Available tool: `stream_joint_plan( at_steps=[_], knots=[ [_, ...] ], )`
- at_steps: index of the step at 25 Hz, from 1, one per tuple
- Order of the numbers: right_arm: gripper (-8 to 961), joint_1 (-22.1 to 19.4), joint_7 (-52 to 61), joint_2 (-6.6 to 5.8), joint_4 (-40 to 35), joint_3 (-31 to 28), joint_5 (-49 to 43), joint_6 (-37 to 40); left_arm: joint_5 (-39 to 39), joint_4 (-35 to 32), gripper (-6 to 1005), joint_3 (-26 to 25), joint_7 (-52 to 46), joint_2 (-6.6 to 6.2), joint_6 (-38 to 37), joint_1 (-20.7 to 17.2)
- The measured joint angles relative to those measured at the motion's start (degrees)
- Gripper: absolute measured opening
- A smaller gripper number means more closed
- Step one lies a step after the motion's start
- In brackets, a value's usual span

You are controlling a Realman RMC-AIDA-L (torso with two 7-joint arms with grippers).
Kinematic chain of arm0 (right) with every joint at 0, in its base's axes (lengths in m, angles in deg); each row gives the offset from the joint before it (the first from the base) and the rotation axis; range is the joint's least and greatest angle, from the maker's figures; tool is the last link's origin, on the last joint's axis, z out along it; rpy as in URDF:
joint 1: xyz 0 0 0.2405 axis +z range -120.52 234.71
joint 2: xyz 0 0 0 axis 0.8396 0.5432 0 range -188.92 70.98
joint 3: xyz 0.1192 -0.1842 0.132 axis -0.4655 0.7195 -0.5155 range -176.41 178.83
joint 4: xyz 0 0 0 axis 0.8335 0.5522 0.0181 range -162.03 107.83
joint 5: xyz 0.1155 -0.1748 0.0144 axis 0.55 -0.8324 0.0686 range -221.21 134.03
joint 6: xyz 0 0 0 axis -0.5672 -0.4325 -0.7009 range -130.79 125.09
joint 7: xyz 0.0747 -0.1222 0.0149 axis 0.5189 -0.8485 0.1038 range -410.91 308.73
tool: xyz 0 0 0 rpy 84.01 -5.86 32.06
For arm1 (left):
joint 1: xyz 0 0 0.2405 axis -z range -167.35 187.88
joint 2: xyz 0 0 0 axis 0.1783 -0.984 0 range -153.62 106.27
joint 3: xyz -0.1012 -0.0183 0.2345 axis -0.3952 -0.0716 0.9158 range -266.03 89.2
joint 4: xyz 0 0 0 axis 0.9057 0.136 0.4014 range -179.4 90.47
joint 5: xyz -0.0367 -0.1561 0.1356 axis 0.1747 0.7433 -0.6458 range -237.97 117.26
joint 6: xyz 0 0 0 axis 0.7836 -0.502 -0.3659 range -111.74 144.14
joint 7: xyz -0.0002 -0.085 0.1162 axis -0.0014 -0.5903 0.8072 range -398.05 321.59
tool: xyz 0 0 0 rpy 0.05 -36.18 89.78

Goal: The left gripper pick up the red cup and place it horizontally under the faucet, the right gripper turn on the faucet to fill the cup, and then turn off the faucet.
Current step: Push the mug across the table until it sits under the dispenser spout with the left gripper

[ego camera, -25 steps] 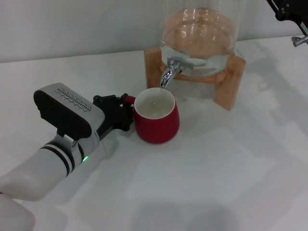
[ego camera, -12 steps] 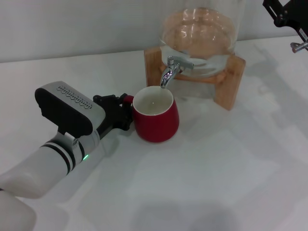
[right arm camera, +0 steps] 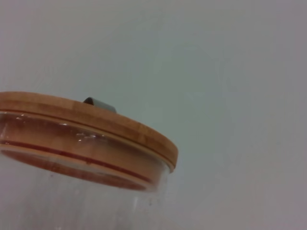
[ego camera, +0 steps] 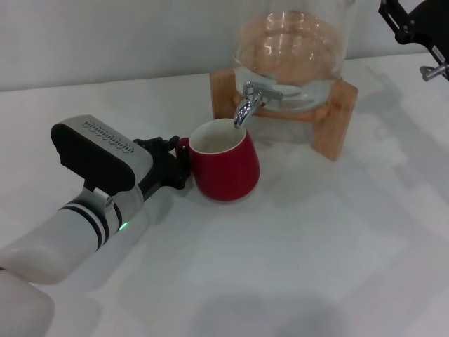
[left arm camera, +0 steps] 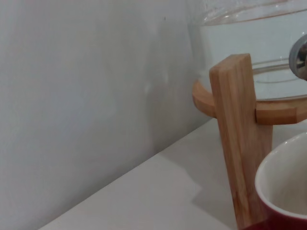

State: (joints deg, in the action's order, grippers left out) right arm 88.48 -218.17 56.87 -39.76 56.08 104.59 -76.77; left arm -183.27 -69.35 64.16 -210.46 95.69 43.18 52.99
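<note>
The red cup (ego camera: 224, 170) stands on the white table, its white inside open upward and tipped a little away from me. Its rim is just under the chrome faucet (ego camera: 247, 102). My left gripper (ego camera: 179, 165) is at the cup's left side, shut around the red loop handle. The left wrist view shows the cup's rim (left arm camera: 280, 179) beside a wooden stand leg (left arm camera: 240, 139). My right gripper (ego camera: 414, 20) is high at the far right, beside the glass jar (ego camera: 291, 49), partly cut off by the frame edge.
The wooden stand (ego camera: 335, 119) holds the jar at the back of the table. The right wrist view shows the jar's wooden lid (right arm camera: 86, 124) against the grey wall. White tabletop (ego camera: 316, 246) lies to the front and right.
My left gripper has tipped the cup a little back toward the faucet, and the rim still sits under the spout. The right gripper has shifted slightly left at the top.
</note>
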Motion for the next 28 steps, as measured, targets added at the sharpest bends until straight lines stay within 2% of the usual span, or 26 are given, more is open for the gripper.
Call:
stream_joint_plan(
  at_steps=[6, 28],
  knots=[
    [632, -0.19, 0.00, 0.00, 0.00, 0.13, 0.00, 0.00, 0.00, -0.60, 219, -0.08, 0.21, 0.04, 0.01, -0.04],
    [632, -0.17, -0.33, -0.18, -0.03, 0.13, 0.00, -0.09, -0.07, -2.02, 219, -0.24, 2.32, 0.05, -1.39, 0.28]
  ],
)
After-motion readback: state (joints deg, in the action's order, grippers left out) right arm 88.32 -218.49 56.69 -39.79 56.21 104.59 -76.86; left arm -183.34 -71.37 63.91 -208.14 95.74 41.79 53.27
